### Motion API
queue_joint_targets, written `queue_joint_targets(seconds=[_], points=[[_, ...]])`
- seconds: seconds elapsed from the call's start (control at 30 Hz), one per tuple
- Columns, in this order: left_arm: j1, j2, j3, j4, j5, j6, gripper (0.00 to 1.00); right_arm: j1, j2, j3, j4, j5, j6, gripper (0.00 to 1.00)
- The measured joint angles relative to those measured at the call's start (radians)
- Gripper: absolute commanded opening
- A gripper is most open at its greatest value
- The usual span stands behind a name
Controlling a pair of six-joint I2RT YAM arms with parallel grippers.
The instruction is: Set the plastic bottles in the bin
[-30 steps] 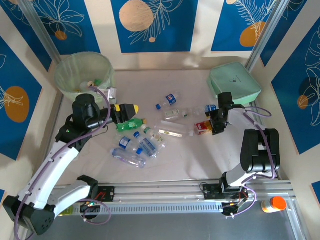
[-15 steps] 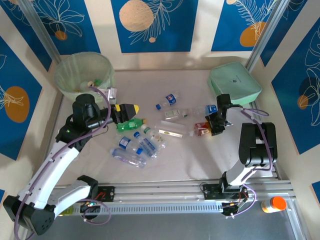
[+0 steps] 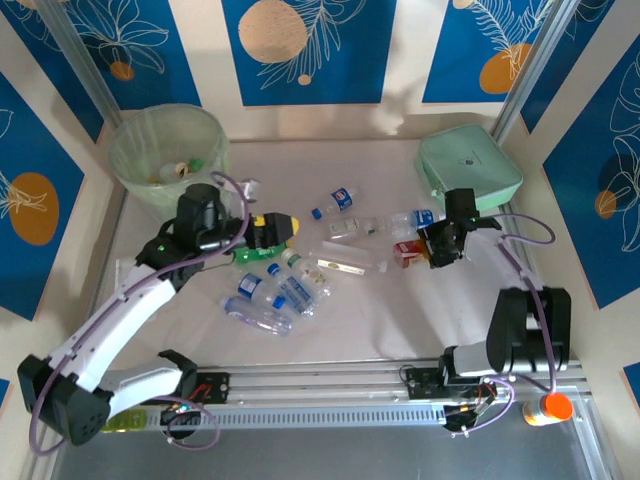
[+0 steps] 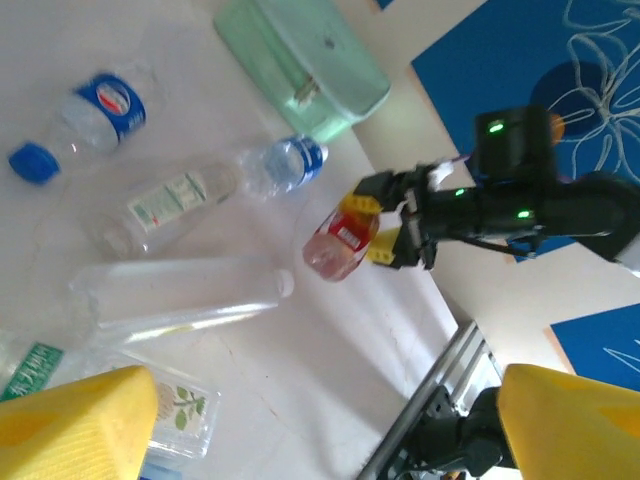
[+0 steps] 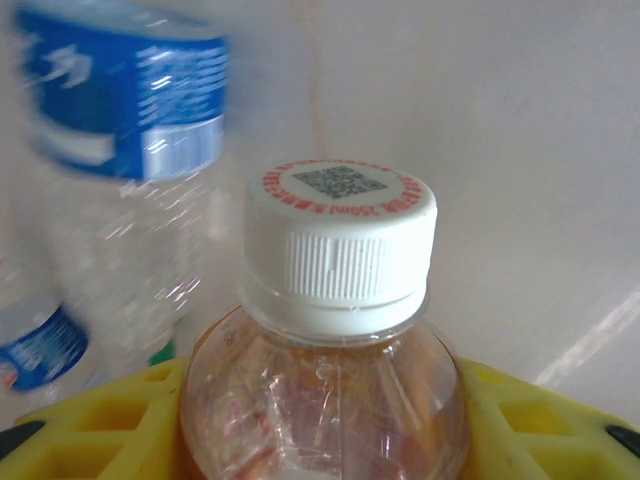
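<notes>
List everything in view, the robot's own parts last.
bin: one, translucent with a pale green liner, back left corner
flat case: one, mint green, back right
clear bottles: about eight, blue or white labels, scattered mid-table
green bottle: one, green, by the left gripper
red-labelled bottle: one, brownish with a white cap, in the right gripper
orange-capped bottle: one, front right by the rail
left gripper: one, yellow fingers, open, left of centre
right gripper: one, yellow fingers, shut on the red-labelled bottle
</notes>
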Motion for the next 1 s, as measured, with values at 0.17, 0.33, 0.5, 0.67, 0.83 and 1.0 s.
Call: queue_joint_targets(seconds=[0.17,0.33,0.5,0.67,0.83,1.0], points=[[-0.097,0.107,0.014,0.006,-0.021,0.006,0.97,0.086,-0.164,-0.014,0.027,-0.074,-0.072,0.42],[-0.162,0.218,0.014,0.048,-0.02,-0.019,0.99,0.22,-0.302,-0.016,0.06,-0.117,-0.155,0.41],[-0.191,0.28,0.012,0.164,0.048,-0.083,0.99,0.364,-0.393,-0.016,0.09,-0.128,-0.21,0.41],[-0.203,0.321,0.003,0.346,0.164,-0.153,0.99,0.466,-0.412,-0.016,0.126,-0.127,-0.228,0.41],[-0.224,0.352,-0.015,0.403,0.207,-0.167,1.0,0.495,-0.412,-0.016,0.148,-0.129,-0.227,0.41],[-0.23,0.367,-0.033,0.431,0.246,-0.176,0.92,0.51,-0.413,-0.016,0.172,-0.128,-0.222,0.41]])
